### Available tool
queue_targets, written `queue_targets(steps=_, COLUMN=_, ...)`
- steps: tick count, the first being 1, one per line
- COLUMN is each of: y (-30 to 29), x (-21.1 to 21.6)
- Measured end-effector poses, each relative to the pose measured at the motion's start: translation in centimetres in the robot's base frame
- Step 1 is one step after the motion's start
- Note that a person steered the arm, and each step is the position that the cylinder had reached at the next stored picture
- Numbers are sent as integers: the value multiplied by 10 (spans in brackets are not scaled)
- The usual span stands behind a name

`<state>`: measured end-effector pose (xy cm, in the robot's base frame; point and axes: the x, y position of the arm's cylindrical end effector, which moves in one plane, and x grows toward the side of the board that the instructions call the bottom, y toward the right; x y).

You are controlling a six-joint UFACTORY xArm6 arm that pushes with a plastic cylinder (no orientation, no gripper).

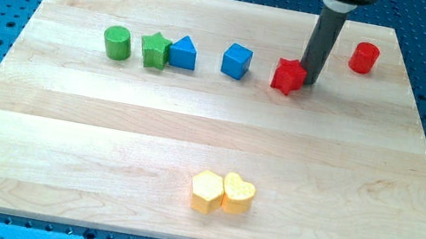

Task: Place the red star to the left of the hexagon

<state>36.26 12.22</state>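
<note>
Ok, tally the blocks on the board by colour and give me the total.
Green: 2, the green cylinder and green star.
Blue: 2, the blue triangle and blue cube.
Red: 2, the red star, touched by my tip, and red cylinder.
Yellow: 2, the yellow hexagon and yellow heart.
Total: 8

1. The red star (288,77) lies flat near the view's top, right of the middle; my tip (308,82) touches its right side
2. The yellow hexagon (206,192) sits low down, near the view's bottom
</note>
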Motion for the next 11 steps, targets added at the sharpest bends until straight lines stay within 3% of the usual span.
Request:
queue_targets(steps=1, y=-65, x=50)
queue_targets(steps=2, y=-24, x=15)
queue_targets(steps=3, y=-87, x=17)
queue_targets(steps=4, y=-176, x=96)
queue_targets(steps=5, y=-198, x=110)
queue_targets(steps=6, y=-197, x=157)
queue_targets(steps=7, y=-191, x=103)
queue_targets(steps=8, y=-147, x=118)
queue_targets(steps=9, y=-156, x=130)
queue_targets(steps=10, y=-191, x=179)
queue_targets(steps=11, y=-196, x=185)
